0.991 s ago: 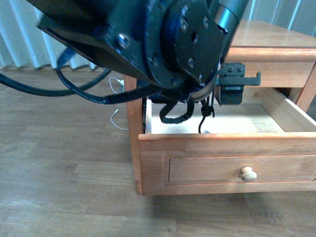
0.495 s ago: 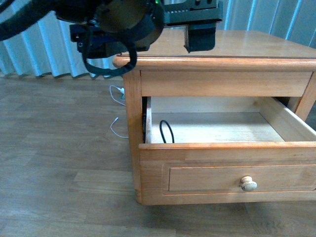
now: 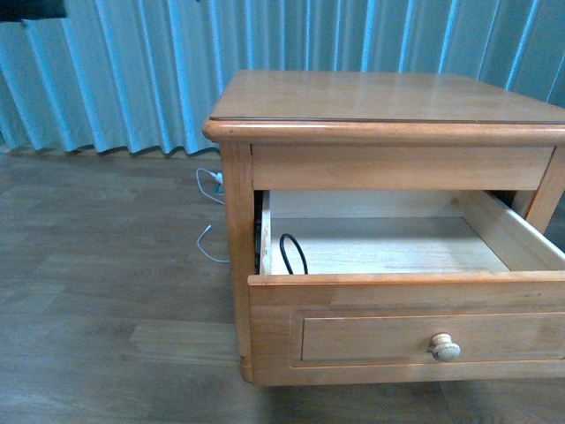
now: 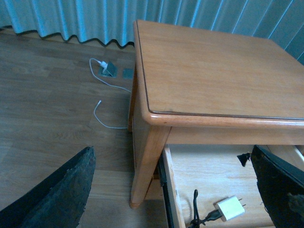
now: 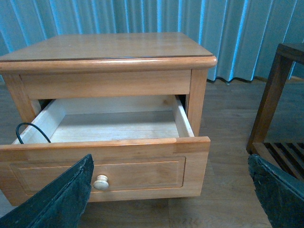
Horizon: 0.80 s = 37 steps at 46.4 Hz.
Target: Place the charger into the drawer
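1. The charger (image 4: pixel 230 208) is found lying flat on the pale bottom of the drawer (image 3: pixel 371 281). The white block is only caught in the left wrist view. In the front view just the black cable loop (image 3: pixel 294 252) is seen poking up behind the front rim, at roughly 8 o'clock of the drawer's inside.
2. The left tool (image 4: pixel 171 152) is spread wide with nothing held, and it's looked down past into the drawer.
3. The right tool (image 5: pixel 170 159) is gaped wide too, also empty, and pointed at the drawer front near the knob (image 5: pixel 100 182).
4. The near corner was probably picked because it's the bit not covered by the tabletop (image 3: pixel 371 95), so a straight drop is allowed.
5. The job can pretty much be called done, since closing isn't asked for.
6. The thin white cable (image 4: pixel 107 107) on the floor, at 9 o'clock of the cabinet, should be ignored. It's not the charger.
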Available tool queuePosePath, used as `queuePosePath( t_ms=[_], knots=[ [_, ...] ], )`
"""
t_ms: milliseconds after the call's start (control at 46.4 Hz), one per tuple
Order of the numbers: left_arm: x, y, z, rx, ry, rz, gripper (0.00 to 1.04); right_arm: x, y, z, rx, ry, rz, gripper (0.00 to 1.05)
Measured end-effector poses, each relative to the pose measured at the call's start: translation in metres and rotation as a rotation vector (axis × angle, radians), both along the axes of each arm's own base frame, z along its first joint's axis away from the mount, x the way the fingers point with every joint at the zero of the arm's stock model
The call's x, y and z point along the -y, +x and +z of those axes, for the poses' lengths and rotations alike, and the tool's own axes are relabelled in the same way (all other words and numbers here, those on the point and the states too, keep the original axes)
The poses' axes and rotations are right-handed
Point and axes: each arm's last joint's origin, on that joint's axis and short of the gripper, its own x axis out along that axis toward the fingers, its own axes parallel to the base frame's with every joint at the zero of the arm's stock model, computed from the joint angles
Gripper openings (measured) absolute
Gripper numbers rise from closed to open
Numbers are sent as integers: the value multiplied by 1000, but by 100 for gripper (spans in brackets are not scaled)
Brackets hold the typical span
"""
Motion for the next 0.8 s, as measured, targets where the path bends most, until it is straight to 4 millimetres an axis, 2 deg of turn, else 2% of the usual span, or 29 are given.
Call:
queuePosePath(
  t_ms=[129,302,452,582,797],
  knots=[
    [-31,-46,5,26,-11,38,99,0,0,0,0,0,0,97],
    [-66,-95,3,46,-18,90,99,0,0,0,0,0,0,97],
    [-103,-148,-14,36,-24,172,99,0,0,0,0,0,0,97],
    [-119,-157,-26,59,-58,252,99,0,0,0,0,0,0,97],
    [-121,-157,-29,50,-67,257,99,0,0,0,0,0,0,97]
  ],
)
